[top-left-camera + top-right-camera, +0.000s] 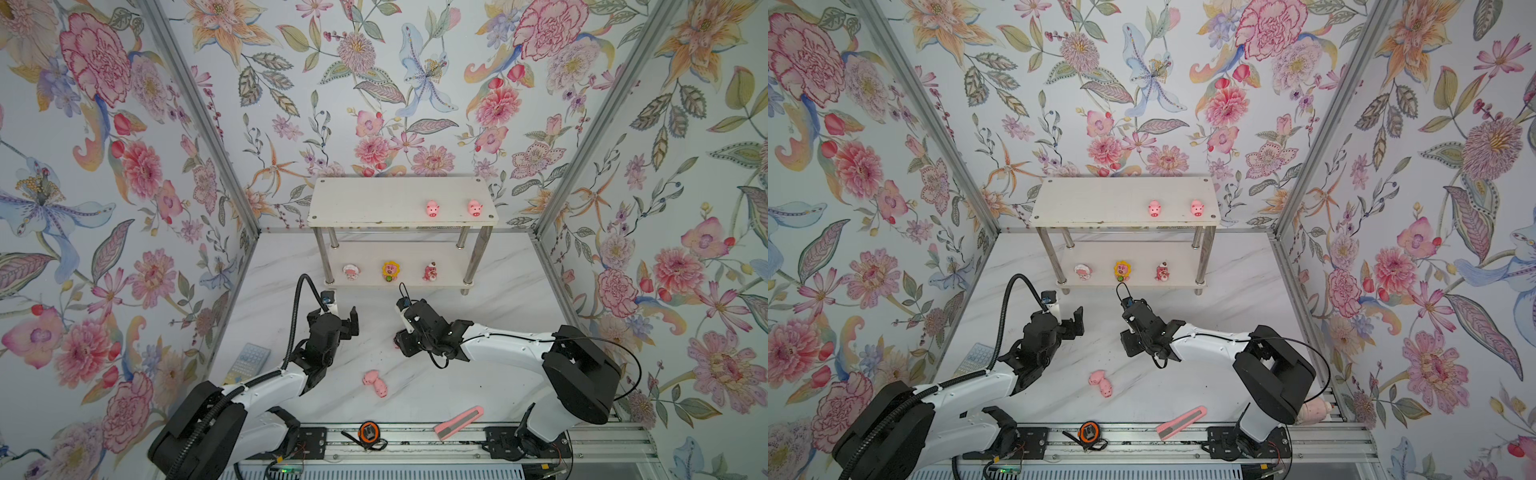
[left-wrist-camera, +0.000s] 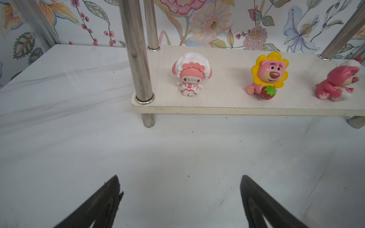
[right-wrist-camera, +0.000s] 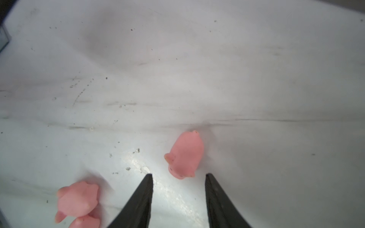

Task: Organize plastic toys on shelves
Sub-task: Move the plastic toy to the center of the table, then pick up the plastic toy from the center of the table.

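The shelves (image 1: 374, 199) stand at the back, a two-tier white rack on chrome legs. Two pink pigs (image 1: 432, 209) (image 1: 474, 207) sit on the top board. The whitish round-headed figurine (image 2: 189, 74), the yellow-flower-maned one (image 2: 268, 75) and the red-pink one (image 2: 338, 83) stand in a row on the lower board. Two more pigs (image 1: 376, 383) lie together on the table. In the right wrist view another pig (image 3: 185, 156) lies just ahead of the tips of my right gripper (image 3: 178, 177), which is open and holds nothing. My left gripper (image 2: 180, 176) is wide open and empty in front of the lower board.
A flat pale-blue and yellow panel lies at the left wall. An orange-black tape measure (image 1: 368, 433) and a flat pink-and-grey bar (image 1: 458, 422) lie near the front rail. Chrome legs (image 2: 138, 59) flank the lower board.
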You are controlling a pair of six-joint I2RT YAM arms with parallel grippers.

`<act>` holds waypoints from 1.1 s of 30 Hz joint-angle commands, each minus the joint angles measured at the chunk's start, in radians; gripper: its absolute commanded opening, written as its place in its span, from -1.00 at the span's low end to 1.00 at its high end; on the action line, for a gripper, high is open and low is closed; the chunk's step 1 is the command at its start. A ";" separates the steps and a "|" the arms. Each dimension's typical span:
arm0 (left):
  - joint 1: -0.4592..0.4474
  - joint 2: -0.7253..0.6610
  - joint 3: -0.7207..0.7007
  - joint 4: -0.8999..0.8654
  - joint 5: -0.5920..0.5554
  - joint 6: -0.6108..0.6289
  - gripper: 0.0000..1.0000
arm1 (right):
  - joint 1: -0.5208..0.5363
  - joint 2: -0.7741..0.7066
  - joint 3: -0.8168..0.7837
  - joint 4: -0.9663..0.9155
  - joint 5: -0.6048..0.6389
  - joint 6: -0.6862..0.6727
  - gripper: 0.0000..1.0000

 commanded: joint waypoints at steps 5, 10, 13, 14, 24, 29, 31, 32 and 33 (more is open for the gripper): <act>-0.106 0.102 0.083 -0.017 0.007 0.035 0.83 | -0.033 -0.030 -0.057 -0.014 0.045 0.038 -0.08; -0.192 0.183 0.123 -0.033 0.007 0.009 0.79 | -0.133 -0.105 -0.134 -0.014 0.043 0.082 -0.08; -0.250 0.244 0.148 -0.018 0.007 -0.021 0.82 | -0.190 -0.152 -0.170 -0.014 0.043 0.093 -0.06; -0.267 0.271 0.162 -0.016 0.006 -0.028 0.85 | -0.205 -0.168 -0.179 -0.014 0.043 0.094 -0.05; -0.370 0.460 0.274 -0.024 -0.006 -0.076 0.87 | -0.271 -0.260 -0.255 0.021 0.039 0.080 0.12; -0.401 0.519 0.315 -0.042 -0.016 -0.111 0.90 | -0.271 -0.237 -0.295 0.087 0.000 0.081 0.25; -0.413 0.545 0.341 -0.064 -0.029 -0.115 0.90 | -0.271 -0.228 -0.299 0.097 -0.016 0.080 0.25; -0.416 0.556 0.354 -0.075 -0.036 -0.120 0.90 | -0.271 -0.227 -0.301 0.102 -0.025 0.080 0.25; -0.417 0.565 0.360 -0.077 -0.041 -0.128 0.90 | -0.271 -0.227 -0.308 0.108 -0.029 0.080 0.25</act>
